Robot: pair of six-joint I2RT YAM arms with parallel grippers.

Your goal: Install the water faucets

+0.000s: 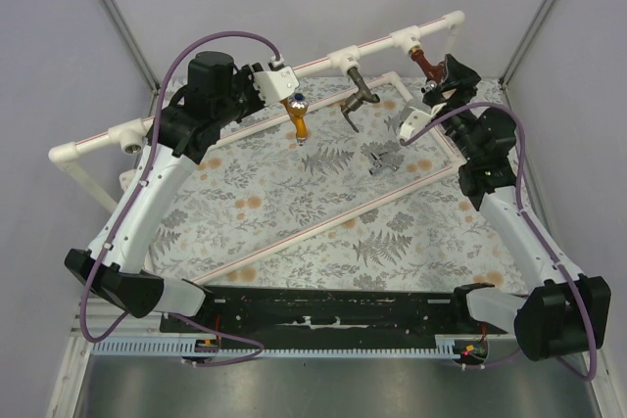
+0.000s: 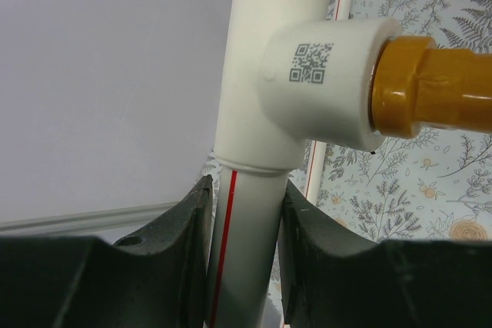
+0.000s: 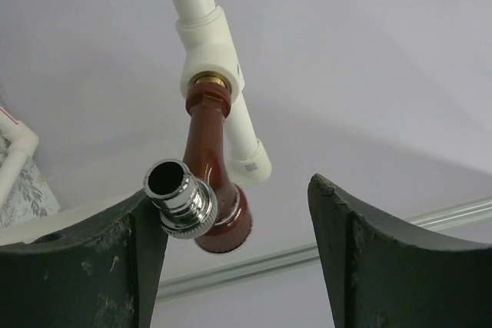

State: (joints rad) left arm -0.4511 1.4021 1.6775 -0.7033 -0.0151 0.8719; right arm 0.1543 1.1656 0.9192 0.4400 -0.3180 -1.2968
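Top external view: I count four water faucets. Three are seated in fittings along the white pipe rail (image 1: 378, 46): a golden-orange faucet (image 1: 298, 116), a dark grey faucet (image 1: 359, 97) next along, and a reddish-brown faucet (image 1: 425, 63) nearest the rail's capped right end. The fourth, a silver faucet (image 1: 386, 160), lies loose on the floral mat (image 1: 294, 193) on the near side of the rail, below the stretch between the dark grey and reddish-brown ones. Toward the rail's left end I see one more fitting, an open fitting (image 1: 130, 134) with a bare outlet. My left gripper (image 1: 277, 73) is at the rail just beside the golden-orange faucet. My right gripper (image 1: 446, 80) is at the reddish-brown faucet.

Left wrist view: the one marking I can make out is a QR code (image 2: 311, 64) printed on the T-fitting (image 2: 261, 113). A thin red line (image 2: 228, 220) runs down the rail below that fitting. The golden-orange faucet (image 2: 430, 86) sits in the fitting's side outlet. The left gripper (image 2: 244, 266) is clamped on the rail just under the fitting, with its fingers (image 2: 181, 251) pressed to either side.

Right wrist view: the reddish-brown faucet (image 3: 206, 144) hangs from the last T-fitting (image 3: 207, 51) on the rail. One brass collar (image 3: 209, 80) shows at the joint, and one chrome nozzle (image 3: 178, 201) sits on the spout end. The right gripper (image 3: 231, 190) stands wide with the faucet between its fingers (image 3: 100, 266). The nozzle is right up against one finger, and I cannot tell whether they touch.
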